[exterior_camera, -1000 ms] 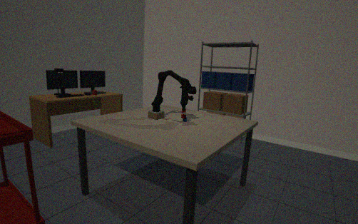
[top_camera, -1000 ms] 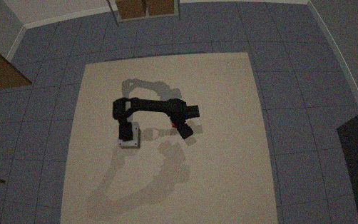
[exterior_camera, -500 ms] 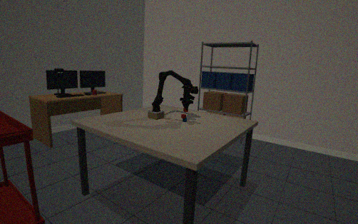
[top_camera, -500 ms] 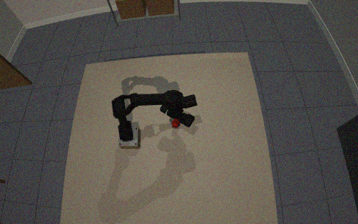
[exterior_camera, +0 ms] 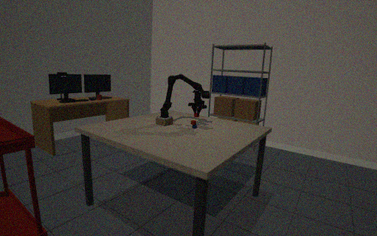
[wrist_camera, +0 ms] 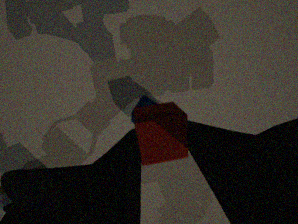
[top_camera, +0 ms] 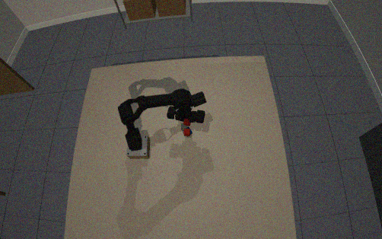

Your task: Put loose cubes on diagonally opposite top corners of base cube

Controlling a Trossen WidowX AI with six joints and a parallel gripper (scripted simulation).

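The blue base cube (top_camera: 190, 131) (exterior_camera: 194, 126) (wrist_camera: 145, 102) stands on the table, mostly hidden in the top view and the wrist view. One red cube (top_camera: 187, 132) (exterior_camera: 193, 122) rests on top of it; its exact offset is too small to tell. My gripper (top_camera: 186, 120) (exterior_camera: 197, 113) (wrist_camera: 160, 129) points down and is shut on the other red cube (top_camera: 186, 122) (exterior_camera: 196, 116) (wrist_camera: 161, 149). It holds this cube above the table, beside the base cube and toward the shelf side. In the wrist view the held cube covers most of the base cube and hides most of the placed red cube.
The arm's base block (top_camera: 138, 154) (exterior_camera: 164, 120) stands on the table (top_camera: 245, 171) (exterior_camera: 159, 143) to the left of the cubes. Arm shadows fall around them. A shelf (exterior_camera: 242, 71), a desk (exterior_camera: 80, 110) and a red cart (exterior_camera: 13, 129) stand away from the table.
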